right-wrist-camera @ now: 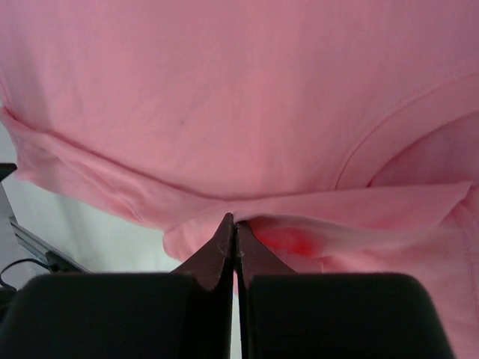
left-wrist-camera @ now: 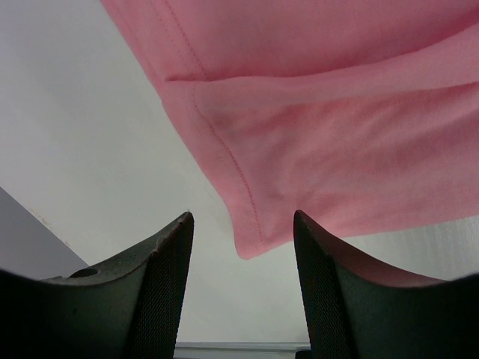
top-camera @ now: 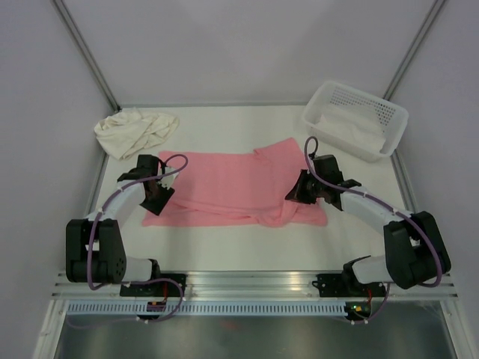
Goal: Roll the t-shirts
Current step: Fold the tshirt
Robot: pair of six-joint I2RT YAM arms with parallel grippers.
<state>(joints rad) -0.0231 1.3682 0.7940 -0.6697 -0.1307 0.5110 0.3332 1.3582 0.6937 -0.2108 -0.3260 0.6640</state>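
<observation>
A salmon pink t-shirt lies spread flat across the middle of the table, with a fold along its near right part. A cream t-shirt sits crumpled at the back left. My left gripper hovers at the pink shirt's left edge. In the left wrist view it is open, and a hemmed corner of the pink cloth lies just beyond the fingertips, not between them. My right gripper is at the shirt's right part. In the right wrist view it is shut, pinching a folded edge of the pink fabric.
A white perforated basket with pale cloth inside stands at the back right corner. Metal frame rails run along the table's near edge and both sides. Bare white table surface lies between the shirt and the arm bases.
</observation>
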